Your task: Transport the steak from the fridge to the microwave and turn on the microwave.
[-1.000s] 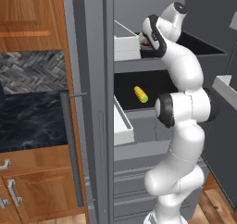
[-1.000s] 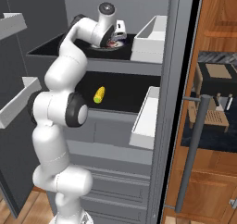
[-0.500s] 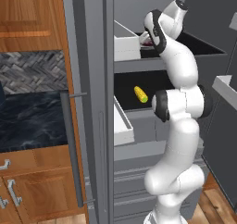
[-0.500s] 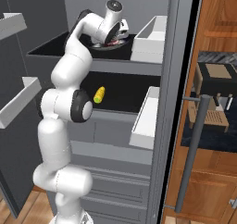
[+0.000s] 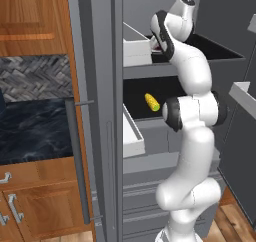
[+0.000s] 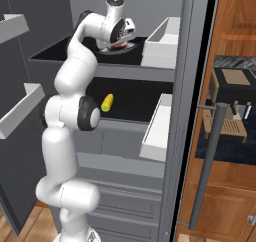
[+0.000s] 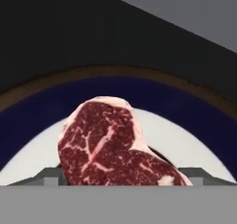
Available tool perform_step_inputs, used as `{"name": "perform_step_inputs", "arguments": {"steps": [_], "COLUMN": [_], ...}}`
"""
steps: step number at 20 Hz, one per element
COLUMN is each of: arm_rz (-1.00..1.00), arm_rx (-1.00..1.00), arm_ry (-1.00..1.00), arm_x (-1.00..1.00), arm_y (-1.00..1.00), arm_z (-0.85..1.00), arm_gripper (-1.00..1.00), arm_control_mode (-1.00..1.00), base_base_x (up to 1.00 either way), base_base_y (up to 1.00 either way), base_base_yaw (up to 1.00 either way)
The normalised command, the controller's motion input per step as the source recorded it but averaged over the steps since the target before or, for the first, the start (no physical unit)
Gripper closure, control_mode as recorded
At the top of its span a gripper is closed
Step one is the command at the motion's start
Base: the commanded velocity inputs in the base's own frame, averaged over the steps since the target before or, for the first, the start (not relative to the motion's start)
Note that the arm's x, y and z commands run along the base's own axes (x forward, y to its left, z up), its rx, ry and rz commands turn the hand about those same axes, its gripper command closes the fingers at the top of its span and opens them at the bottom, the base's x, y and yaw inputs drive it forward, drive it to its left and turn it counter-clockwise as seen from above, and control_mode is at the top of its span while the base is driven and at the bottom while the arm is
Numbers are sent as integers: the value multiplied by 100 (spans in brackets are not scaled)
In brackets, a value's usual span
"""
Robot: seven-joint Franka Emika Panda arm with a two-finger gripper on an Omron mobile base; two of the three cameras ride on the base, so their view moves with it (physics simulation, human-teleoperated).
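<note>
- Arm, both base views: over the last second my wrist has barely moved, and the pincer point(image 6: 123, 37) still hangs over the upper shelf, at about 11 o'clock from the white door bin point(image 6: 160, 38).
- Hand view: the steak point(image 7: 113, 146) lies on a plate point(image 7: 194, 140) with a white centre and dark blue rim; its near edge runs between my fingertips point(image 7: 46, 176), which sit low at 6 o'clock.
- Pincer state: the tips stand apart on either side of the meat; I cannot tell whether they touch it yet.
- Corn cob point(image 5: 152, 102): unmoved on the lower shelf.
- Meaning, as I judge it: approach is complete; the grasp comes next, the microwave later.
</note>
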Motion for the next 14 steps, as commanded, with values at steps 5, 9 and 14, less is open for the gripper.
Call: {"name": "perform_step_inputs", "arguments": {"steps": [5,9,14], "arm_rz": [0,-2,-11], "arm_rx": [2,5,0], "arm_ry": [-10,-20,-45], "arm_x": [-29,-10,-30], "arm_y": [-17,-9,-2], "arm_z": [-37,-6,1], "arm_gripper": [100,100,100], "arm_control_mode": [-100,-100,-100], "base_base_x": [0,0,0], "base_base_y": [0,0,0], "base_base_yaw": [0,0,0]}}
